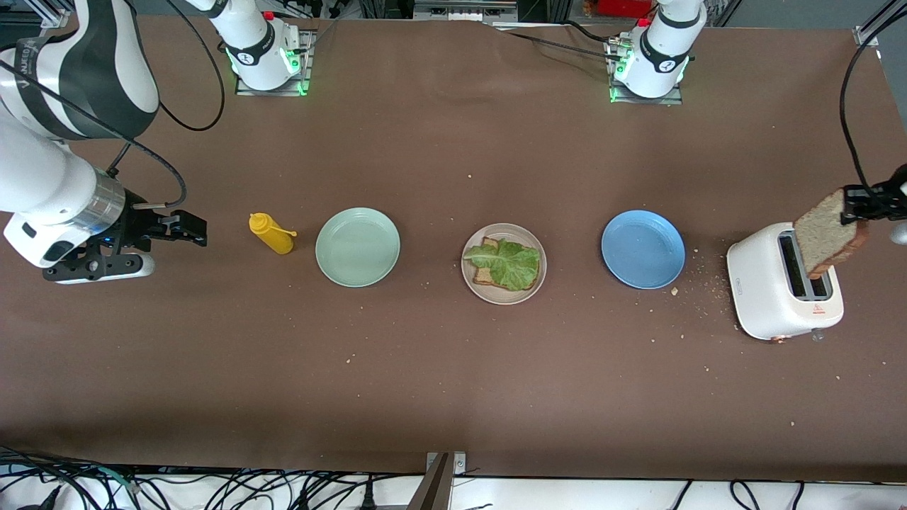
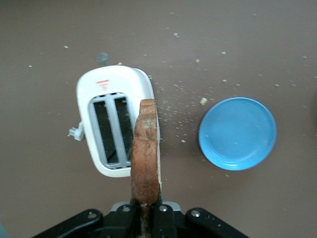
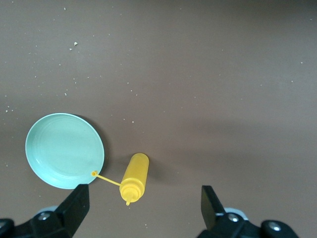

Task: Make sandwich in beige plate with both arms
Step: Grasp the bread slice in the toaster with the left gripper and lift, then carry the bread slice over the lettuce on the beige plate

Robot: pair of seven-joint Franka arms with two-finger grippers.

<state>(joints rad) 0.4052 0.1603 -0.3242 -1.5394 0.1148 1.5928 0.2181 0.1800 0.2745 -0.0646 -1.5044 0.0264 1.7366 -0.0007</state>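
My left jaws (image 1: pixel 854 205) pinch a slice of toasted bread (image 1: pixel 825 239) by its edge, held over the white toaster (image 1: pixel 765 297) at the left arm's end of the worktop (image 1: pixel 453 397) — my right jaws (image 1: pixel 186 228) wait spread wide above the yellow mustard bottle (image 3: pixel 134 177). Mid-worktop, the beige plate (image 1: pixel 528 292) carries bread under a lettuce leaf (image 1: pixel 511 262) — between mint green plate (image 1: pixel 357 246) and blue plate (image 1: pixel 643 248)

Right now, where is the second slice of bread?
The bread slice is in the air, clamped in the left end effector just over the white toaster, at the left arm's end of the table beside the blue plate.
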